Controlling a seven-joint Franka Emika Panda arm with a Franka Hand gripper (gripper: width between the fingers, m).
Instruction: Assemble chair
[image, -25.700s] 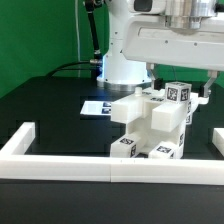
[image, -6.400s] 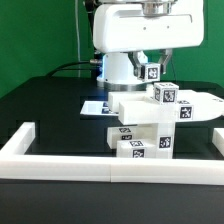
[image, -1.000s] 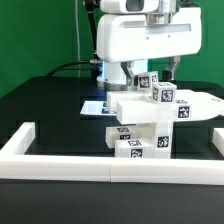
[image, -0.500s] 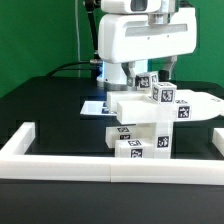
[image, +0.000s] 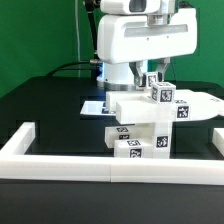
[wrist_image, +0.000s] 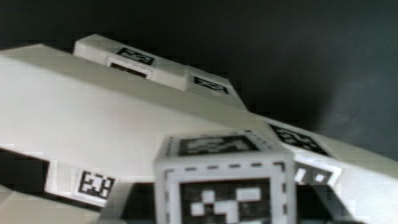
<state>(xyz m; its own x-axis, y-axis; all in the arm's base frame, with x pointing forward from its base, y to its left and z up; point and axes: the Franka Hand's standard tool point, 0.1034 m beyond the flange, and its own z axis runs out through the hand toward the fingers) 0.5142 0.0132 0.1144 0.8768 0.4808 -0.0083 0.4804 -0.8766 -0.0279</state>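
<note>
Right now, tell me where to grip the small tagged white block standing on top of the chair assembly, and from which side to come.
Grip the small tagged block across its two flat upright sides, coming straight down from above. It stands proud of the chair, so its upper part is free all round, while its base sits among the other white pieces. The gripper seems to hang just behind it.

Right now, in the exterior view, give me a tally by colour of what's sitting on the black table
White, chair assembly: 1
White, border rail: 1
White with black tags, marker board: 1
Total: 3; separate chair blocks cannot be counted reliably.
</note>
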